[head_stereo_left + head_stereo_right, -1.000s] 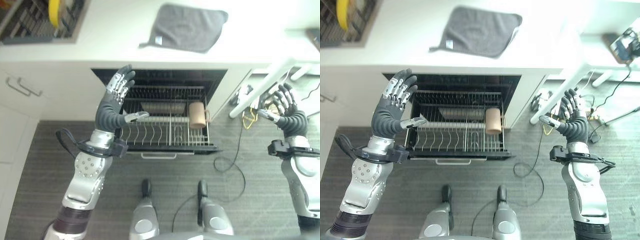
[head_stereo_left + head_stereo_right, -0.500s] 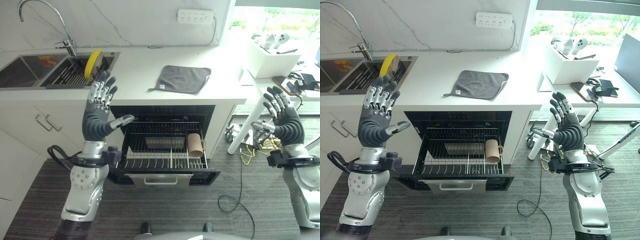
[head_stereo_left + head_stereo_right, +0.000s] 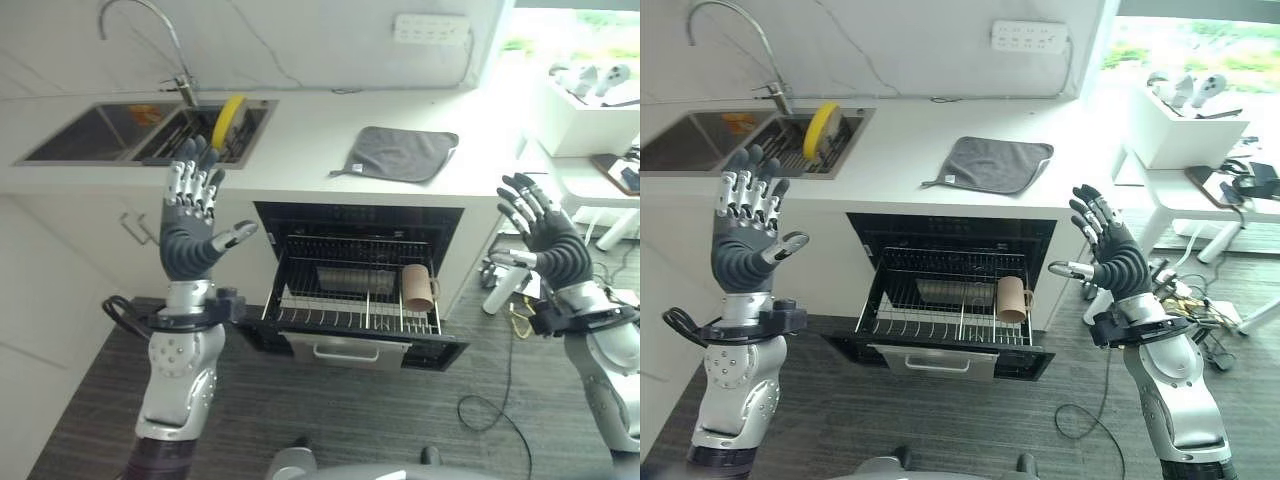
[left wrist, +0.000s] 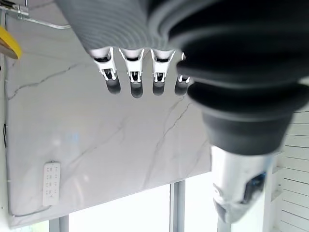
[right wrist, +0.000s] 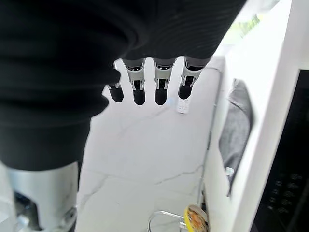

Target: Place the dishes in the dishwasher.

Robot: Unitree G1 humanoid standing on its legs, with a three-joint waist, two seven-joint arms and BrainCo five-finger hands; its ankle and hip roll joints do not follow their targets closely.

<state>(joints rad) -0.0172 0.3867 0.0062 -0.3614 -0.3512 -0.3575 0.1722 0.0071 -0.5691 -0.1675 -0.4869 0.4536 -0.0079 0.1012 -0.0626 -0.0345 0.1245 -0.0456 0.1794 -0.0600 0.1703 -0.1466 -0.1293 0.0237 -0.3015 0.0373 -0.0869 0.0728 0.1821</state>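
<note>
Left hand [image 3: 190, 235] raised, palm forward, fingers [image 4: 136, 82] straight and spread, thumb out to the side; nothing in it. Right hand [image 3: 1110, 255] raised likewise, fingers [image 5: 161, 87] straight and fanned, thumb apart; nothing in it.

Dishwasher [image 3: 365, 285] stands open under the counter [image 3: 910, 170], between the two hands and below their fingertips. Its rack [image 3: 950, 310] is pulled out behind its upright front panel. A tan mug [image 3: 417, 287] lies on its side at the rack's right end, nearer the right hand's thumb than the left's. A grey tray-like piece [image 3: 345, 279] lies at the back of the rack, left of the mug.

Yellow plate [image 3: 821, 131] stands on edge in the sink [image 3: 150, 135] drainer, beyond the left fingertips and well apart from them. Faucet [image 3: 735, 40] rises behind the sink. Grey cloth [image 3: 400, 155] lies flat on the counter above the dishwasher, between the hands, touching neither. Wall socket strip [image 3: 1030, 37] on the marble wall behind.
</note>
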